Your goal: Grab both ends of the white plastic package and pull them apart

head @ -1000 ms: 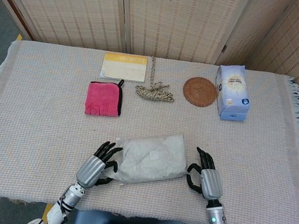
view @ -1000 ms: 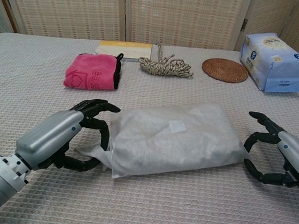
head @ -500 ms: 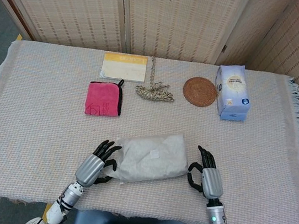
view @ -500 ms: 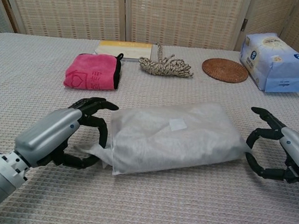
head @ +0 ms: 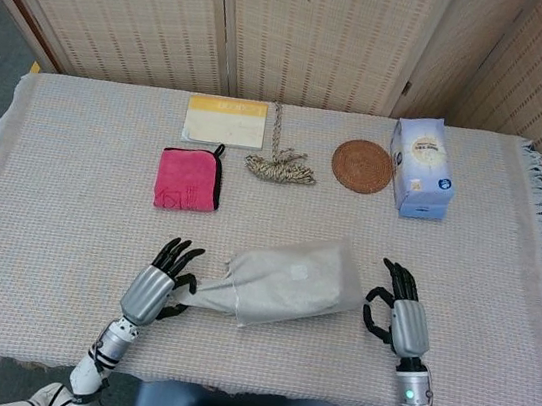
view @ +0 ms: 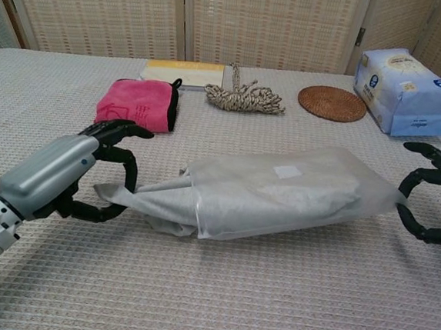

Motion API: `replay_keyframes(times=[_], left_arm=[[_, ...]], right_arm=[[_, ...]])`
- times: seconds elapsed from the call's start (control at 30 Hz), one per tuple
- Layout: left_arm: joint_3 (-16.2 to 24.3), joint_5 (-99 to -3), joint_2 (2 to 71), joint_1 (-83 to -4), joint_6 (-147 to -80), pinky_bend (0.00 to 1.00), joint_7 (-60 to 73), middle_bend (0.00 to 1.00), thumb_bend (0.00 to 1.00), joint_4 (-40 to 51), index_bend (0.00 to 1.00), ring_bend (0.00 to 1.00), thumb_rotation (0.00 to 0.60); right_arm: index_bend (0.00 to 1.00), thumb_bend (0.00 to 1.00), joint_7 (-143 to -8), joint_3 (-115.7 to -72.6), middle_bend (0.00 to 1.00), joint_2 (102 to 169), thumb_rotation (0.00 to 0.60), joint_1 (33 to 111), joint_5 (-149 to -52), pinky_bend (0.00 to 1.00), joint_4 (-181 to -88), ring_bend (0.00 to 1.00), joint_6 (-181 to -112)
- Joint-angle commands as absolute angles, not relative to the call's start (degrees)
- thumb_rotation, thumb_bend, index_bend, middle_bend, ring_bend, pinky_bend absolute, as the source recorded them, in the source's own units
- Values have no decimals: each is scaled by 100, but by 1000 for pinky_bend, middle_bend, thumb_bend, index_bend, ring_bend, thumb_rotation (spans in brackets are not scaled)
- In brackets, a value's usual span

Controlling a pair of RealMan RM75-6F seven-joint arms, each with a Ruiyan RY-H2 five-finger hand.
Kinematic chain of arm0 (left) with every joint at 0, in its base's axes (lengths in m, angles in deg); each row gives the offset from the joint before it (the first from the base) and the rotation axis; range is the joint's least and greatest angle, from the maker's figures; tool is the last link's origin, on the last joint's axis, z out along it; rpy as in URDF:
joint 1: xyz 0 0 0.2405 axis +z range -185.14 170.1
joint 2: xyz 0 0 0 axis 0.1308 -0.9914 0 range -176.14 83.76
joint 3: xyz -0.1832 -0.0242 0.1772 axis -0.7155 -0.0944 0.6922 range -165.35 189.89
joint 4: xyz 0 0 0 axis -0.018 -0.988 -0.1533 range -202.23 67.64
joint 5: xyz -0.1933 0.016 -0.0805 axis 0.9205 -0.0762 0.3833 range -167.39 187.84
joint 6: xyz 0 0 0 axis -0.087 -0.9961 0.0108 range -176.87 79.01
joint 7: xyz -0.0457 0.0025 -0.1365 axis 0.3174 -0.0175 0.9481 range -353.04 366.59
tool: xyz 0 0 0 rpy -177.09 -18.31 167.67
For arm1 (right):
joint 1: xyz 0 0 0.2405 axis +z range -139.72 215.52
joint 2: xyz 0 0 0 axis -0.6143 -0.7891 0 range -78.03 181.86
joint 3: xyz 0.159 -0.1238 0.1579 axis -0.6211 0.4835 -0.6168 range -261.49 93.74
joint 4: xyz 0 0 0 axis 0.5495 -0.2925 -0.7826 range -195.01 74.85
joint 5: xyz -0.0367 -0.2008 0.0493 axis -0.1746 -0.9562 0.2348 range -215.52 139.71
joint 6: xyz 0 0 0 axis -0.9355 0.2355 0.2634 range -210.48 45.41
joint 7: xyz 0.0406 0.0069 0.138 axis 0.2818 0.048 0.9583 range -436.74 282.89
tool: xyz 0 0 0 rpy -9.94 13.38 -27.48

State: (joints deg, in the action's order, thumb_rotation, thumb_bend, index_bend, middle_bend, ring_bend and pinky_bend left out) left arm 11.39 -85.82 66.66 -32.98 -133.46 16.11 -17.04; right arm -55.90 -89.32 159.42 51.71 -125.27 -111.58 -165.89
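Observation:
The white plastic package (head: 285, 281) (view: 280, 193) lies lengthwise across the near middle of the table. My left hand (head: 161, 284) (view: 73, 171) pinches the grey cloth sticking out of its left end. At the other end, my right hand (head: 401, 317) (view: 433, 203) grips the package's right tip between curled fingers. The cloth is coming out of the plastic between the two hands, and its left end has drawn out into a narrow tail.
Along the far side lie a pink cloth (head: 189, 179), a yellow book (head: 225, 121), a coil of rope (head: 279, 167), a round woven coaster (head: 362, 165) and a blue tissue pack (head: 421, 168). A woven cloth (head: 65, 235) covers the table.
Both hands have moved outward, the left to the left and the right to the right. More of the grey cloth has come out of the package's left end.

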Motion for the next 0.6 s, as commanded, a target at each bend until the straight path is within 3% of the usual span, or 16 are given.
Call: replay_keyframes(times=[0.03,0.6], left_arm=[[1090,-8548,6478,-3278,-13431,45,1573,183,566,-1693,762,0,594],[887,-8038,5217,-2736,-13768,45,1795,183,563,-1398,750,0,594]], right_arm=[[709,586,-5598,-9024,65,15797,600,5142,-12447,0,-11247,0,-16645],[715,586,-6212,-9396,75,14761,600,4984,-12205,0,-11922,0,-17010]])
